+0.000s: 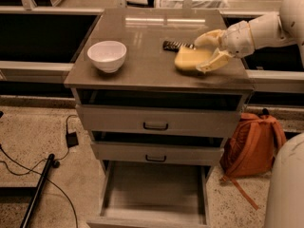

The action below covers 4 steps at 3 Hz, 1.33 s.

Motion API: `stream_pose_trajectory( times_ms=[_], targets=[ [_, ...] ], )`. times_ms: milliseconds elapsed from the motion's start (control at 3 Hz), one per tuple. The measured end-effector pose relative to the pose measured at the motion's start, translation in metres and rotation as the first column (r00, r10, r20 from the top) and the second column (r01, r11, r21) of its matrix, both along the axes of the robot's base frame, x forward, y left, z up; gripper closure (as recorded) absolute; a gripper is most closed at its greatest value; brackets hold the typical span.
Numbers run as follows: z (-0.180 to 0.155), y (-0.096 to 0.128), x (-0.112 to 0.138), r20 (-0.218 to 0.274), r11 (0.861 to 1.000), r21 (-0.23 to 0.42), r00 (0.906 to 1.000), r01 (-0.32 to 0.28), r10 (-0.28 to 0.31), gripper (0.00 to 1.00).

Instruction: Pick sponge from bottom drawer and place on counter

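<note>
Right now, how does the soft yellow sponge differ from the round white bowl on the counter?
The soft yellow sponge is a low block; the round white bowl is taller, hollow and wider. The sponge is at the right of the glossy grey-brown counter, at the claw; the bowl stands alone at the left. Both are over the counter top.
</note>
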<state>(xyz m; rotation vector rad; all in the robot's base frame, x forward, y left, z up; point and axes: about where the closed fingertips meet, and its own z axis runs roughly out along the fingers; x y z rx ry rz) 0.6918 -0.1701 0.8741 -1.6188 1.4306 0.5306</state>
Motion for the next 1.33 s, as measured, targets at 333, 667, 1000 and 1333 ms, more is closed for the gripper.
stream_pose_trajectory(
  times_ms=[333, 667, 1000, 1333],
  targets=[
    [0.000, 0.000, 0.000, 0.000, 1.000, 0.000, 1.0000, 0.000, 0.000, 0.00],
    [-0.012, -0.007, -0.003, -0.024, 0.998, -0.065, 0.9996, 0.013, -0.014, 0.00],
    [-0.001, -0.032, -0.013, 0.003, 0.975, -0.197, 0.9945, 0.103, -0.105, 0.00],
    [0.008, -0.030, -0.020, 0.020, 0.965, -0.238, 0.9941, 0.108, -0.107, 0.00]
  ],
)
